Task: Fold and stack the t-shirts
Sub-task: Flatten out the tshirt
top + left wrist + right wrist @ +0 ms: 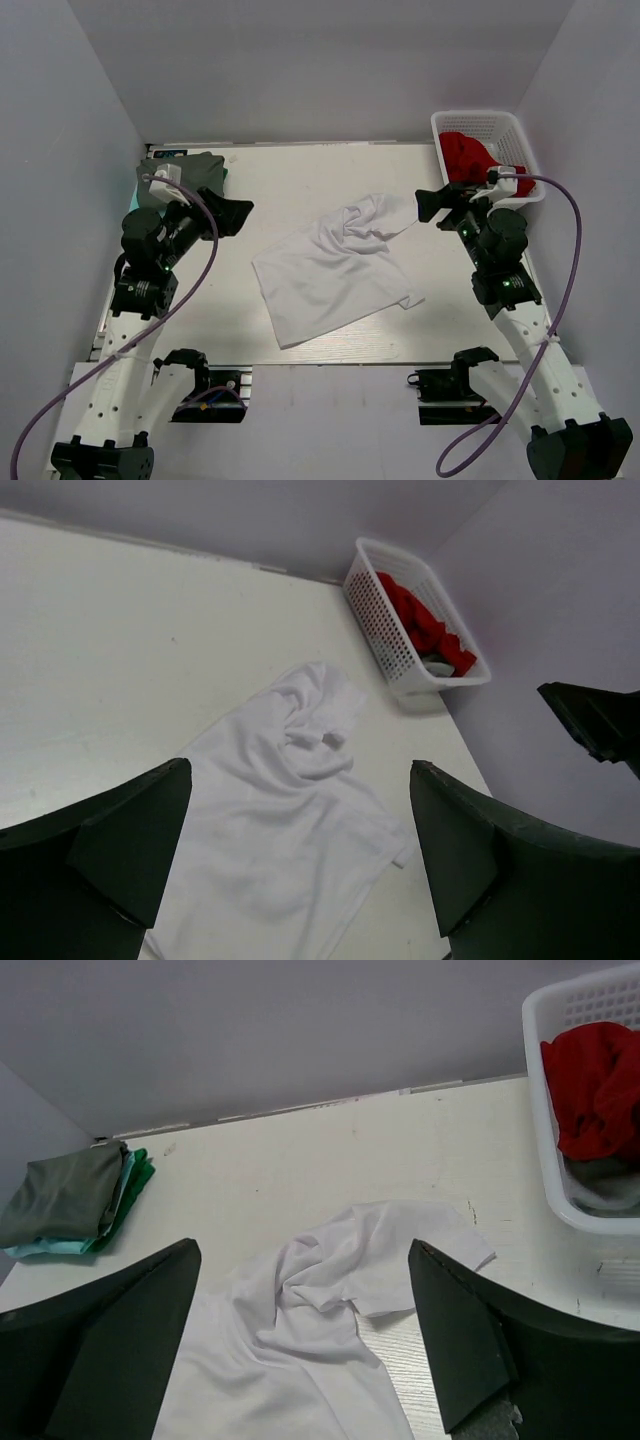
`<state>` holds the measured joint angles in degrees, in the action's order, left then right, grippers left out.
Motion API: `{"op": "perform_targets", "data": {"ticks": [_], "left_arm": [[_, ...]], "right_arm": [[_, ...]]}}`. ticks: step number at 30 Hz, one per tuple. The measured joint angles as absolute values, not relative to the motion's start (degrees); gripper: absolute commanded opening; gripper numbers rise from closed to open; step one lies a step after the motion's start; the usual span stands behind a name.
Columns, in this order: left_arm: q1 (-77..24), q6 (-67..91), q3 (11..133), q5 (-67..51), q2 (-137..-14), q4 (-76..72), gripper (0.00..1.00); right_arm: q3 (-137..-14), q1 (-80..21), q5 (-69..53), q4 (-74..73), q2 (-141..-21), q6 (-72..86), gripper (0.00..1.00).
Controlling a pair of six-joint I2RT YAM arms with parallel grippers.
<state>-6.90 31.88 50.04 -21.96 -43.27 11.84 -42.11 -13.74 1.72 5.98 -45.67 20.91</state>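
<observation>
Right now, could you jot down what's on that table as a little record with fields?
white t-shirt: crumpled, unfolded, mid-table
folded stack: dark grey on top, teal-green beneath, far left corner
basket: far right corner, red cloth inside
left gripper: open, holding nothing
right gripper: open, holding nothing

Mid-table [300, 180], lying loose: the spread t-shirt [335, 275], bunched end toward the far right, flat end toward the near left. In the far left corner, well apart from it: the folded stack [205, 168], one t-shirt on another. In the far right corner, at the table's right edge: the basket [478, 118], with bunched cloth [465, 155] inside. Just near-right of the folded stack: the left gripper [238, 215]. Between the basket and the spread t-shirt's bunched end, just beside both: the right gripper [424, 205]. At the near edge, left and right: the arm bases.
</observation>
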Motion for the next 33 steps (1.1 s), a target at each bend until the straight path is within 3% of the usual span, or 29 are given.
{"op": "perform_targets", "data": {"ticks": [7,13,21,27,33], "left_arm": [[-7.3,31.5,48.5,-27.8,-47.4,15.4,1.0],[-7.6,31.8,38.9,-37.0,-54.5,14.8,1.0],[-13.3,34.7,30.1,-42.5,-54.5,11.1,1.0],[-22.2,35.6,29.6,-38.0,-56.0,14.6,1.0],[-30.5,37.5,31.6,-25.6,-57.4,30.6,1.0]], "right_arm": [[-42.1,-13.7,2.4,3.0,-47.0,23.1,0.9],[-42.1,-13.7,2.0,-1.9,-51.2,24.5,0.9],[-40.0,-13.7,6.0,-8.1,-54.9,26.6,0.9],[-36.3,-13.8,7.6,-10.3,-54.6,27.0,0.9],[-35.4,-13.8,11.4,-13.9,-53.0,27.0,0.9]]}}
